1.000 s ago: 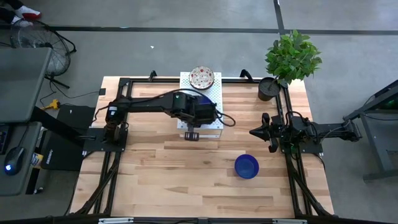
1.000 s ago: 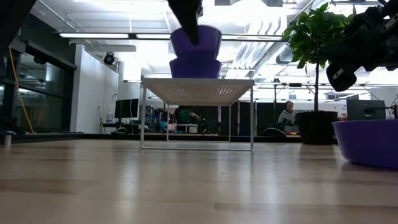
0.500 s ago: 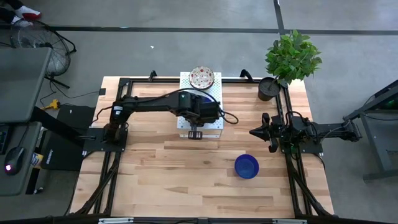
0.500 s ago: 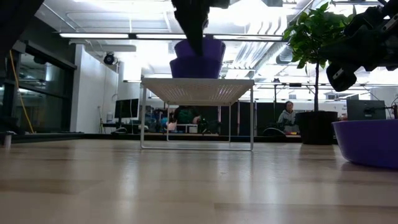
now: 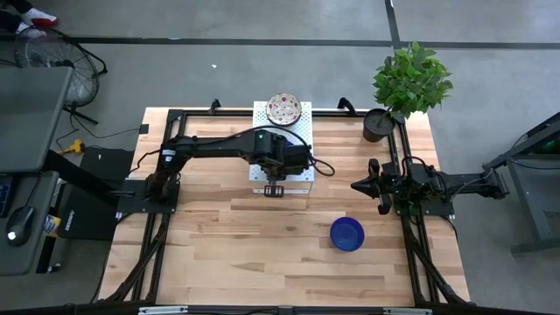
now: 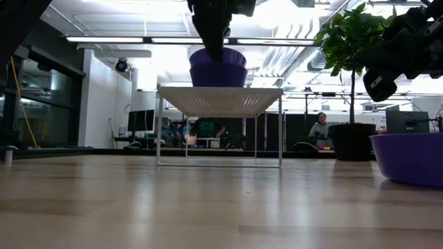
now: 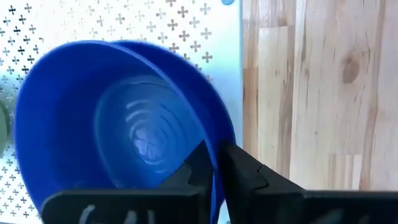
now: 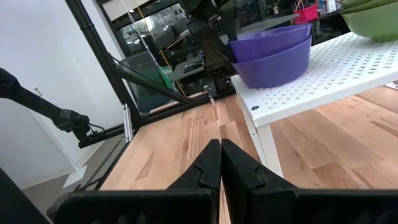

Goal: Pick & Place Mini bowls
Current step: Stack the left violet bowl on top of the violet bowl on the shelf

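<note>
As compared with second earlier: carried blue bowl (image 7: 118, 130) lowered, gap closed, now nested in second blue bowl (image 8: 273, 62) on white perforated rack (image 5: 302, 131). Left gripper (image 7: 211, 171) fingers pinched on upper bowl's rim, not yet released. Judged: placement near done, release pending. Third blue bowl (image 5: 347, 234) noted on desk (image 5: 219, 254), well apart. Patterned bowl (image 5: 284, 108) at rack's far end. Right gripper (image 8: 220, 163) parked at desk's right edge, fingers pressed together.
</note>
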Action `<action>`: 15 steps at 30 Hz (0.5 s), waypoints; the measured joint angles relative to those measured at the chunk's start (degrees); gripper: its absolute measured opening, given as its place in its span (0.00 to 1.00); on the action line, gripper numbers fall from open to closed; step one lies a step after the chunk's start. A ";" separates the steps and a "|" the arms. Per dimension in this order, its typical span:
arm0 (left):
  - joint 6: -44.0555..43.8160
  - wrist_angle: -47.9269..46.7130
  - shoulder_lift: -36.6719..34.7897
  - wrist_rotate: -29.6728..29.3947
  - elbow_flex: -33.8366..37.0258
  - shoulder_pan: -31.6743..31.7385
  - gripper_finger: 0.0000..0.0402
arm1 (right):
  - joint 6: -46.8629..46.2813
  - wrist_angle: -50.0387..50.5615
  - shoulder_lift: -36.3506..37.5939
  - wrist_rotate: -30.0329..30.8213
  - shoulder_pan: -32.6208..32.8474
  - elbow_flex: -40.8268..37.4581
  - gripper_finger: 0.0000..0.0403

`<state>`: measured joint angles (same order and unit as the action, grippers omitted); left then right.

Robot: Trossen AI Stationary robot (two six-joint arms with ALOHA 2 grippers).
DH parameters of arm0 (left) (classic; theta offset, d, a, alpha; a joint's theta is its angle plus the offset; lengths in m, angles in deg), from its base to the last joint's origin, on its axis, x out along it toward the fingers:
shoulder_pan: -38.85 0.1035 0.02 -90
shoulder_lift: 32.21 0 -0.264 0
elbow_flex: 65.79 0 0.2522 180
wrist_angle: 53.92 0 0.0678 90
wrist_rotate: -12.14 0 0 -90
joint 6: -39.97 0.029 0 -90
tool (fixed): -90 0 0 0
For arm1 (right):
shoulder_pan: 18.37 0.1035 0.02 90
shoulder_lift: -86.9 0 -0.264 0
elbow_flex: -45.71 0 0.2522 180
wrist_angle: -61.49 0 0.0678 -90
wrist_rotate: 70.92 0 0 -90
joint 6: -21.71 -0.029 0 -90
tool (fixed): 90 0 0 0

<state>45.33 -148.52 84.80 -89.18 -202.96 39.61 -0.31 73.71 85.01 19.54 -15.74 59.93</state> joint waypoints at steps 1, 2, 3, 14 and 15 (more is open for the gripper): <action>0.01 0.02 0.02 0.03 0.00 0.00 0.07 | 0.02 0.00 -0.01 0.01 0.01 0.00 0.00; 0.00 0.03 0.02 0.03 0.00 0.00 0.08 | 0.00 0.00 -0.01 0.00 -0.01 0.00 0.00; 0.05 0.12 0.00 0.13 0.00 0.00 0.09 | 0.00 0.00 -0.01 -0.01 0.00 0.00 0.00; 1.73 -0.34 0.00 0.42 -2.17 0.00 0.24 | 0.01 0.00 -0.01 0.01 0.01 0.01 0.00; 2.03 -0.48 0.00 0.42 -2.96 0.00 0.25 | 0.02 0.00 0.00 -0.01 -0.02 0.00 0.00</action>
<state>47.36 -149.00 84.80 -88.76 -205.92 39.61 -0.29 73.71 85.01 19.53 -15.76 59.93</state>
